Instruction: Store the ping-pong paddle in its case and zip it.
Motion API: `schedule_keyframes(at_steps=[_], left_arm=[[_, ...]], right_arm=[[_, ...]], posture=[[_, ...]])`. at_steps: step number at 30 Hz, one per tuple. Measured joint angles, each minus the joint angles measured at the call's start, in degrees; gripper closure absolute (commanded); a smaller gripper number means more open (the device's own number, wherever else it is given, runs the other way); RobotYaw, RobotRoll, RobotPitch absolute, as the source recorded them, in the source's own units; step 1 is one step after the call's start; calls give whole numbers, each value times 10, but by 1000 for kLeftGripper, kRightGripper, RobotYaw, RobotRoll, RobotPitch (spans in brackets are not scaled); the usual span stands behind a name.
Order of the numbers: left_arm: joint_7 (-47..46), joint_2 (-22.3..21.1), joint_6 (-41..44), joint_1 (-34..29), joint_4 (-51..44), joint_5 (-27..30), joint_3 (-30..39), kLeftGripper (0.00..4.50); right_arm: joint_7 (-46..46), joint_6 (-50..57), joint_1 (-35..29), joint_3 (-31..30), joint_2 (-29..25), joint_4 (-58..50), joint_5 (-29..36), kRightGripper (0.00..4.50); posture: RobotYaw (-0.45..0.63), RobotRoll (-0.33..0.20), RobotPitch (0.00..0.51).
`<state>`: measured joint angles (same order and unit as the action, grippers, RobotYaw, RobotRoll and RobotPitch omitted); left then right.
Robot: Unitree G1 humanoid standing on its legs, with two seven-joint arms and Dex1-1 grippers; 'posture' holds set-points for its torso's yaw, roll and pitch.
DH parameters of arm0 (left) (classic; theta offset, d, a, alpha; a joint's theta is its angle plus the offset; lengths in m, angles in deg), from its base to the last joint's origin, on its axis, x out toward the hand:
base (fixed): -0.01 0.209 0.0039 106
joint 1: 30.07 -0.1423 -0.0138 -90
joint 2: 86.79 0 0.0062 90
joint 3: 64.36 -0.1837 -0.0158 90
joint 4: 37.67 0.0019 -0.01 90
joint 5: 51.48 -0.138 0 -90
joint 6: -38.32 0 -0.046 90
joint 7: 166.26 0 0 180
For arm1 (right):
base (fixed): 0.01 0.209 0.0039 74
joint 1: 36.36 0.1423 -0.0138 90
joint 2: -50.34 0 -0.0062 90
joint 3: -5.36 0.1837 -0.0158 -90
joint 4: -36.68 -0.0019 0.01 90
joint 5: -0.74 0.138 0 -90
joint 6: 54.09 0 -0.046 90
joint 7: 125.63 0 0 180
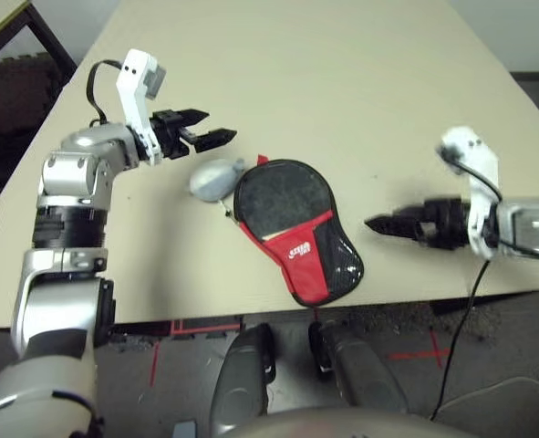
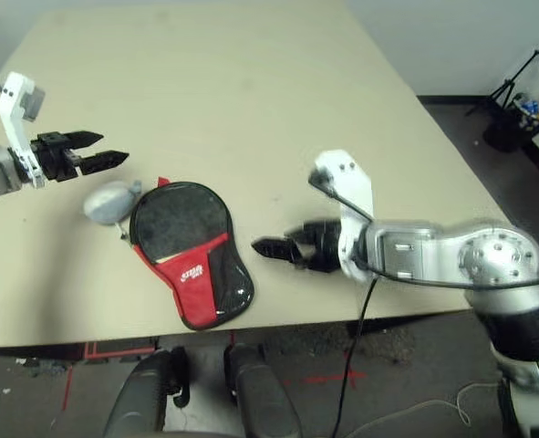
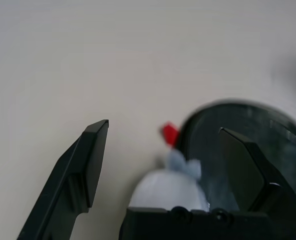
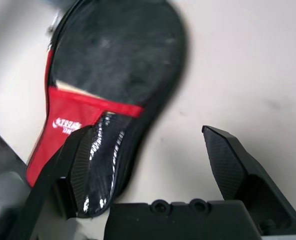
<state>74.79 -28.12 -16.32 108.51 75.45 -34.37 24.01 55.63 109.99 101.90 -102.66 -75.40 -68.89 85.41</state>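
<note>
The black and red case lies near the table's front edge, between my two arms. Inside it lies the ping-pong paddle, its round black face uncovered. A sliver of pale wood shows at the edge of the red flap, which covers the handle end. My right gripper is open, low over the table just right of the case, pointing at it and holding nothing. My left gripper is open and empty in the air, above and behind the case's upper left end.
A whitish-grey soft toy lies against the case's upper left edge, under my left gripper. The beige table stretches bare behind the case. Its front edge runs just below the case. A black cable hangs off my right arm.
</note>
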Motion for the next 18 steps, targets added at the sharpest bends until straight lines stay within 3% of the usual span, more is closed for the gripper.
schedule_keyframes(at_steps=[4,9,18], left_arm=[[27,-23,-8,2,12,-30,-20,0],[41,-30,-33,-7,13,-55,-28,0],[82,-32,-39,-55,-34,-66,-46,0]], right_arm=[[-92,16,47,-62,64,25,-131,21],[-187,15,81,-104,103,33,-249,21],[-327,23,88,-163,130,41,-371,21]], posture=[[-112,0,174],[-101,0,173],[-93,0,175]])
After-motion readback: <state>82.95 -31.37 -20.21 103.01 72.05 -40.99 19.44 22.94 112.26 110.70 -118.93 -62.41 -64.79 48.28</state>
